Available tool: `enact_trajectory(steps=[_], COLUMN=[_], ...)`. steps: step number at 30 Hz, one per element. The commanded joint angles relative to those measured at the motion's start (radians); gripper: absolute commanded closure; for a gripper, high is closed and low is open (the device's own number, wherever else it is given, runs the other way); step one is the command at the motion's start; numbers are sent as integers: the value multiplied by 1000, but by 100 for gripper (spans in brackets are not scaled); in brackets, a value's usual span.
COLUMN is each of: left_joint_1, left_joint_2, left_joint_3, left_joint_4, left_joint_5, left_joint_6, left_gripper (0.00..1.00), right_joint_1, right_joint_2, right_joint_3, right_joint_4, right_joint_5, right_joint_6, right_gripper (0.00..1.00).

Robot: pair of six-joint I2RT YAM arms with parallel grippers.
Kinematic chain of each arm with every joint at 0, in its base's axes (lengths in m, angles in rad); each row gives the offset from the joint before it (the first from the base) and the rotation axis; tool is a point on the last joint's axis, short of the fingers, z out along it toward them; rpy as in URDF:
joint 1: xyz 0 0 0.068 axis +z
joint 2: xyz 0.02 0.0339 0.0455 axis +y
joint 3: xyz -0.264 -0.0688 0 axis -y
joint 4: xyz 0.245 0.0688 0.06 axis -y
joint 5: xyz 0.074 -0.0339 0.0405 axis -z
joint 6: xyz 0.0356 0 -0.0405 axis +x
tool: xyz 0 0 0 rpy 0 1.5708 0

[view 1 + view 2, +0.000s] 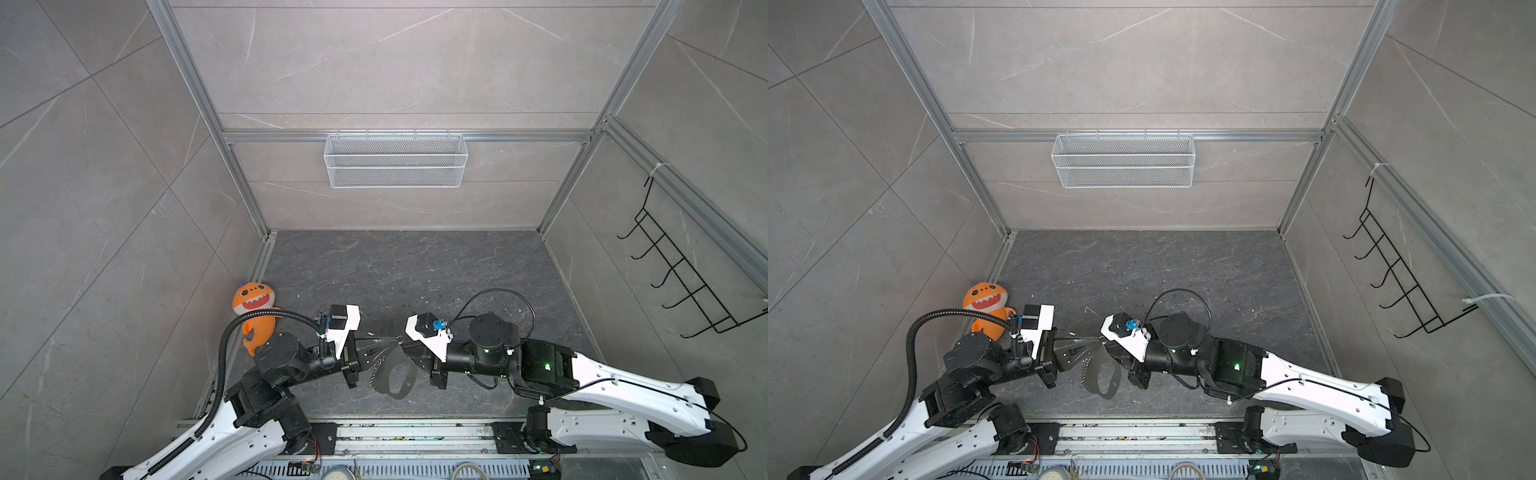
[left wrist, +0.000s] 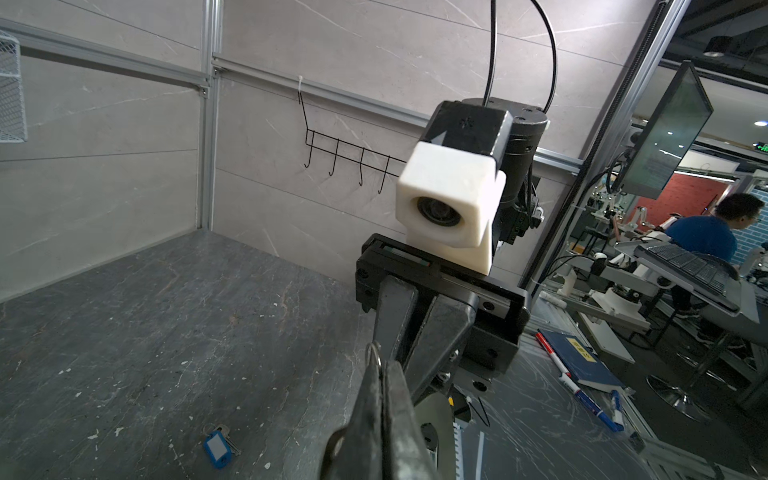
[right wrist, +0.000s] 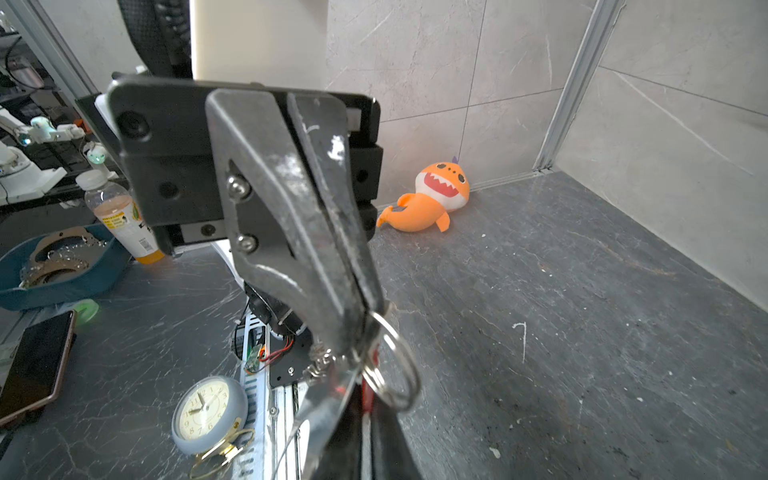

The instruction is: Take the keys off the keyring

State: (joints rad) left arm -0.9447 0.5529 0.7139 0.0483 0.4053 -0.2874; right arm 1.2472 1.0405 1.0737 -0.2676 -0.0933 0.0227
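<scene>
Keyring (image 3: pixel 413 376) first — my left jaws (image 3: pixel 366 311) are shut tight on its silver ring, holding it up off the worktop (image 2: pixel 166 311), with the grey fob (image 1: pixel 383 372) dangling below. My right jaws (image 2: pixel 413 374) stand narrow, closed on what looks like the red-tagged key (image 3: pixel 368 399) (only a sliver shows). Blue-tagged key (image 2: pixel 217 446) already lies loose on the worktop, so I judge this the last key — next it must be worked round the coil to the ring's open end. Far back, the wall's mesh basket (image 1: pixel 395 166) looks empty.
</scene>
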Motion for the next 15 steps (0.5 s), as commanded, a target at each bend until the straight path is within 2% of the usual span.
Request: enact_trajectory(steps=[1, 4, 9, 15], left_joint_1=[-2, -2, -2, -2], left_joint_2=[-8, -11, 2, 25], left_joint_3=[55, 69, 89, 93], left_joint_4=[13, -19, -56, -47], left_joint_5=[41, 69, 138, 193], left_joint_6=[32, 43, 62, 60], left_gripper=[100, 100, 100, 100], right_joint_1=[11, 12, 11, 12], right_joint_2=[-53, -104, -182, -155], right_joint_3=[23, 17, -35, -48], right_joint_4=[-62, -70, 10, 92], right_joint_5=[-14, -26, -47, -60], right_joint_6=[-18, -25, -24, -12], right_gripper=[70, 58, 53, 51])
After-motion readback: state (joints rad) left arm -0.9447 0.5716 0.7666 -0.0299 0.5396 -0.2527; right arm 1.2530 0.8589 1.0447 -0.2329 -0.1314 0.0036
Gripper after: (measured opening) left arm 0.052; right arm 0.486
